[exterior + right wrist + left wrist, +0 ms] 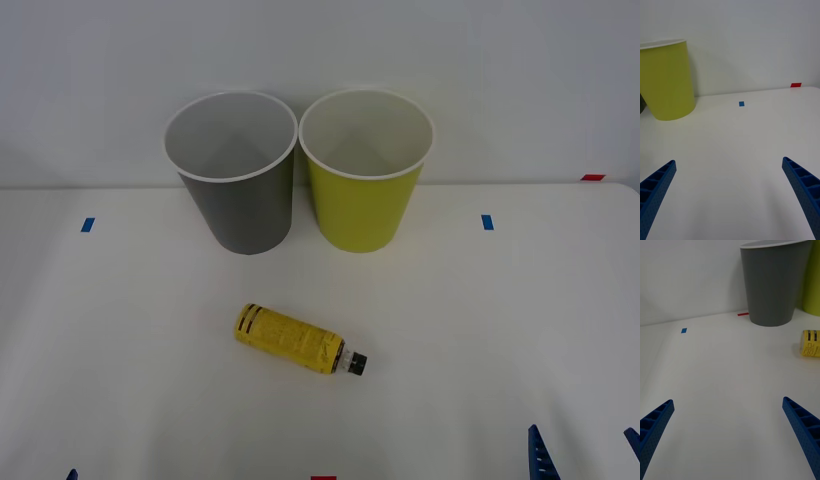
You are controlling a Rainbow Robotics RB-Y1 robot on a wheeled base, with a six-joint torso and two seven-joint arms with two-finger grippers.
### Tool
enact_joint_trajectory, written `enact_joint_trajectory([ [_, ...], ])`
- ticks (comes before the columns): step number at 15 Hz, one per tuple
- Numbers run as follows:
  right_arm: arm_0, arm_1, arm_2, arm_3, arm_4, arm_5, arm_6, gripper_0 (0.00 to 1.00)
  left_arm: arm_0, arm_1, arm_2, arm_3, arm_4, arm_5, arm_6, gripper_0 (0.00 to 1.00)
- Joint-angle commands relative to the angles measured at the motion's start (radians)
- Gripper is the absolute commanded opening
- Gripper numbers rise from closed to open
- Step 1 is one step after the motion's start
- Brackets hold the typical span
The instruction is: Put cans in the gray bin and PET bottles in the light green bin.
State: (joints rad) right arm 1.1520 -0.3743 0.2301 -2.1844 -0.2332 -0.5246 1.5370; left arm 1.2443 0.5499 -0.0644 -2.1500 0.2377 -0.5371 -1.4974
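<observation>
Two tall, round, tapered bins are shown upright at the far side of the white counter [120, 380], against the wall. The gray bin [238, 205] is placed on the robot's left and the light green bin [365, 205] on its right; the two stand side by side with their white rims almost touching. Both interiors are white, and nothing is seen inside either one as far as the front view reaches.

The PET bottle [295, 339] is seen lying on its side on the counter, in front of the bins and well apart from them, roughly in line with the gap between them. Its yellow label with black bands is turned upward, and its black cap is pointed toward the robot's right and slightly toward the robot. Its base end is also caught at the edge of the left wrist view [811, 343], near the foot of the gray bin [771, 285].

The right hand [730, 195] is held low over the bare counter at the near right, its blue ribbed fingers [801, 187] spread wide apart, with the light green bin [666, 78] ahead. The left hand [728, 435] is held likewise at the near left, its fingers [801, 427] wide apart and nothing between them.

Small blue tape marks [487, 222] and a red one [593, 177] are seen on the counter.
</observation>
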Motion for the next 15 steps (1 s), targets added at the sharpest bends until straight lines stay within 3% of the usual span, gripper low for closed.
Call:
enact_joint_trajectory([
  [1,0.0,0.0,0.0,0.0,0.0,0.0,0.0,0.98,-0.055,0.11,-0.011,0.006,0.032,-0.001,-0.012,1.0],
  [7,0.0,0.0,0.0,0.0,0.0,0.0,0.0,0.98,-0.256,0.301,-0.026,0.136,-0.049,-0.037,-0.027,1.0],
  [11,0.0,0.0,0.0,0.0,0.0,0.0,0.0,0.98,-0.378,0.45,-0.127,0.141,-0.04,-0.038,-0.03,1.0],
  [15,0.0,0.0,0.0,0.0,0.0,0.0,0.0,0.98,-0.474,0.555,-0.18,0.141,-0.038,-0.037,-0.03,1.0],
])
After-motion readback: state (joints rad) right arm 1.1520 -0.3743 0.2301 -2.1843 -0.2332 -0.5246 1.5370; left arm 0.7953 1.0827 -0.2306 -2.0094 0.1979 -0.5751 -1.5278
